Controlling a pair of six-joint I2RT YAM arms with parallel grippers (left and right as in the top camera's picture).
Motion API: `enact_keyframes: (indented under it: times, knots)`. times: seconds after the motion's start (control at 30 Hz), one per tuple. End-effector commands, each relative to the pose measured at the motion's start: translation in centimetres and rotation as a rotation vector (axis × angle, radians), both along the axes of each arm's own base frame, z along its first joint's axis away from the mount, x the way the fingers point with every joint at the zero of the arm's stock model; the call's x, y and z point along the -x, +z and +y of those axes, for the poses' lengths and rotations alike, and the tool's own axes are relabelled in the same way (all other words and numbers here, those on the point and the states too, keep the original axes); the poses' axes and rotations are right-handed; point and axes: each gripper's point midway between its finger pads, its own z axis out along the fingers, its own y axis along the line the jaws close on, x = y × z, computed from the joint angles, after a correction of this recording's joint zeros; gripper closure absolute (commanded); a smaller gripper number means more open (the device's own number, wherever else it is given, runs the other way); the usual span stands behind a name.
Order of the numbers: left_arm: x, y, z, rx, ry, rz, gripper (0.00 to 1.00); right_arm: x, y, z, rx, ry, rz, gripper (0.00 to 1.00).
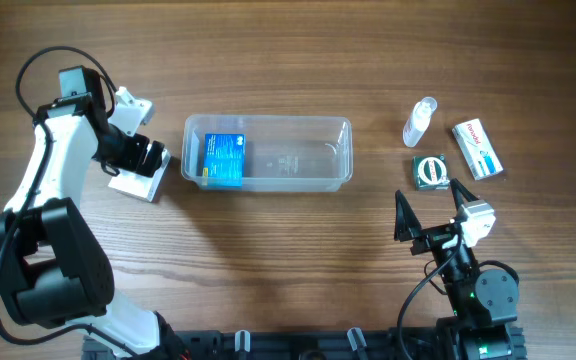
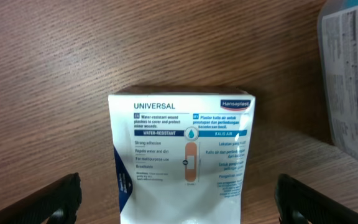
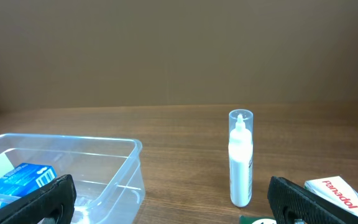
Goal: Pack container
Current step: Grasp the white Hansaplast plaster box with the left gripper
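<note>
From above, the container (image 1: pixel 268 152) lies in the middle of the wooden table (image 1: pixel 298 270), its long side running left to right. A blue box (image 1: pixel 224 160) sits inside at its left end. Just left of the container, the left gripper (image 1: pixel 140 165) hangs over a white plaster packet (image 1: pixel 136 187). To the right, well apart from the container, stand a small spray bottle (image 1: pixel 420 120), a white and red box (image 1: pixel 477 148) and a small green item (image 1: pixel 430 171). The right gripper (image 1: pixel 430 207) is near them, jaws spread.

In the left wrist view, the packet lies flat between two widely parted fingers (image 2: pixel 55 202), neither touching it.

In the right wrist view, the fingers (image 3: pixel 42 202) are wide open and hold nothing, with the container ahead on the left and the bottle upright ahead on the right.
</note>
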Motion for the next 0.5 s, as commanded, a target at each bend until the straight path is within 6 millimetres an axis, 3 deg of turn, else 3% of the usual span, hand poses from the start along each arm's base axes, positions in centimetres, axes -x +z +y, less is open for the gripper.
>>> enact_keyframes:
  times: [0.0,0.47]
  knots:
    - [-0.3,-0.6,-0.3,0.021,-0.028,-0.006,0.0,0.1,0.1,0.1,0.016,0.01,-0.011,0.0]
    - [0.5,-3.8,-0.4,0.041,0.004,0.089,0.0,0.1,0.1,0.1,0.016,0.01,-0.011,0.0]
